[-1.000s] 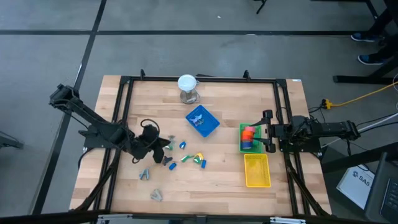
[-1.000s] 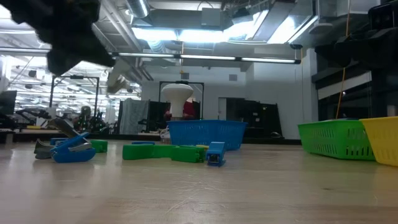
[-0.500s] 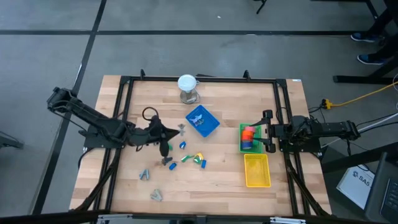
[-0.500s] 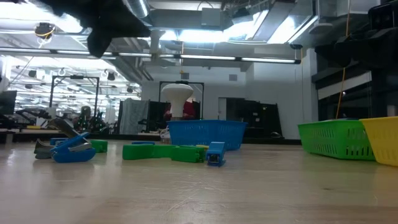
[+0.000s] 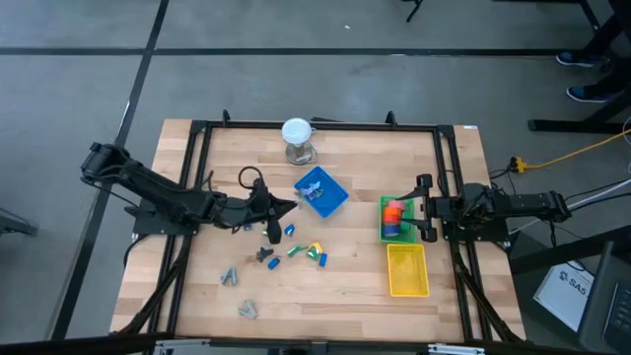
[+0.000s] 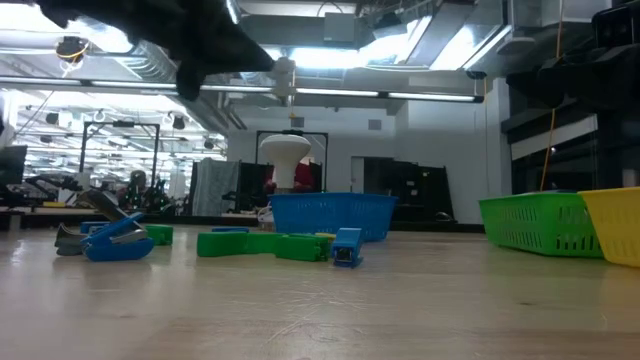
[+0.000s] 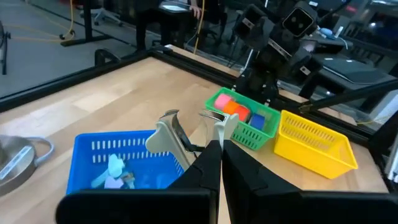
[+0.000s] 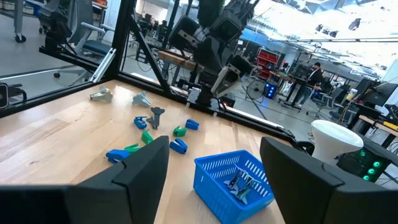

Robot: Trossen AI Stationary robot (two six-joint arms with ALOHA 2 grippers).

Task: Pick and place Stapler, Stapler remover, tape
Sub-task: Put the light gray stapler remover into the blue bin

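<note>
Left end effector point(image 5: 287, 206) advanced | clamps staple remover point(image 7: 177, 135) | beside blue basket point(image 5: 335, 200)

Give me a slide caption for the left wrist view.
Left hand shut on a grey remover, above the blue basket.

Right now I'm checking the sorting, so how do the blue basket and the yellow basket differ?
The blue basket sits mid-table, turned at an angle; the yellow basket lies near the right edge, squared to it. The blue basket holds grey metal staple removers; no contents show in the yellow basket. The left gripper, carrying another remover, is beside the blue one. Both are slotted plastic.
</note>
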